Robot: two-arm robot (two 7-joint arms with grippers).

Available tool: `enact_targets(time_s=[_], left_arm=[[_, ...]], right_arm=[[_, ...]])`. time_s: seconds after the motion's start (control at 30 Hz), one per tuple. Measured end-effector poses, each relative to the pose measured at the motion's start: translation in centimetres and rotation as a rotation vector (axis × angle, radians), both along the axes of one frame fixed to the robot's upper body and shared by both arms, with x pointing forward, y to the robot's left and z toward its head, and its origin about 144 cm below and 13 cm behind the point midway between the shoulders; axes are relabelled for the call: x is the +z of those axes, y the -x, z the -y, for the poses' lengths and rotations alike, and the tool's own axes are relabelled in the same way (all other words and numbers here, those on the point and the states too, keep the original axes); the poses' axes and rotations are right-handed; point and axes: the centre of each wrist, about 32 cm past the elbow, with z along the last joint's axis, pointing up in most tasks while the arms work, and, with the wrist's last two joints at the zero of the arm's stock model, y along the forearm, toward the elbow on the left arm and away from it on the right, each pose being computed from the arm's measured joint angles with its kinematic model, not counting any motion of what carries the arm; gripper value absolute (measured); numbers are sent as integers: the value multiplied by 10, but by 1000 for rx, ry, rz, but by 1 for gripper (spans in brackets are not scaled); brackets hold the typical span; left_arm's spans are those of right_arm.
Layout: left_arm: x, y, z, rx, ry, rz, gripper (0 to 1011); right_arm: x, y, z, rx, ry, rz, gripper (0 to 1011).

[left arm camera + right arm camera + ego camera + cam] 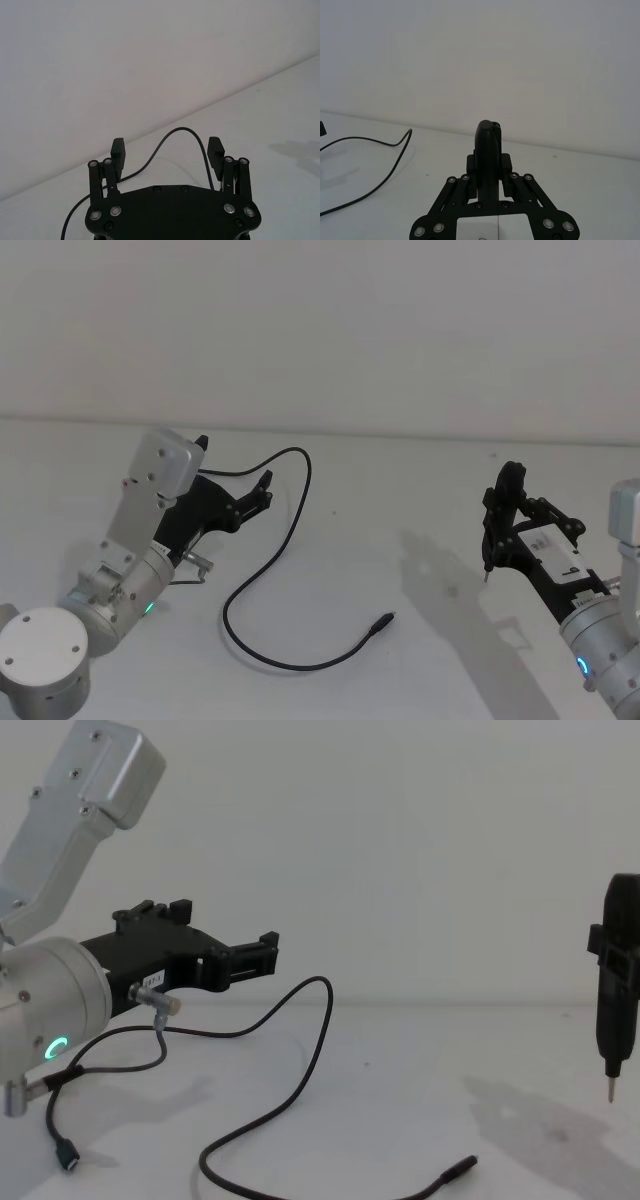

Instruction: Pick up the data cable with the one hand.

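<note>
The data cable (262, 575) is a thin black line snaking across the white table. It loops at the back (322, 988) and ends in a slim plug (383, 621) near the front. Its small flat plug (67, 1157) hangs low beside my left arm. My left gripper (266, 491) stands open and well above the table, pointing at the back loop. In the left wrist view that loop (181, 131) arcs just beyond the gripper's (167, 150) spread fingers without touching them. At the right, my right gripper (489, 165) is shut on a dark pen-shaped tool (620, 970) with a thin metal tip.
A short grey wire with a silver cylindrical plug (158, 1001) sticks out under the left gripper's body. The white table (420, 500) meets a plain wall behind. The tool's tip (487, 574) hovers over the table, well right of the cable.
</note>
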Motion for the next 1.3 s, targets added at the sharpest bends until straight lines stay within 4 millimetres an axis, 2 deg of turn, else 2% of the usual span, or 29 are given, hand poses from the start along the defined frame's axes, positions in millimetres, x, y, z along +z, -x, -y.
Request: enact_targets(time_s=[1.3], left_arm=[[2, 2, -1, -20, -7, -5, 1001]], right_arm=[[0, 0, 0, 0, 0, 0, 268]])
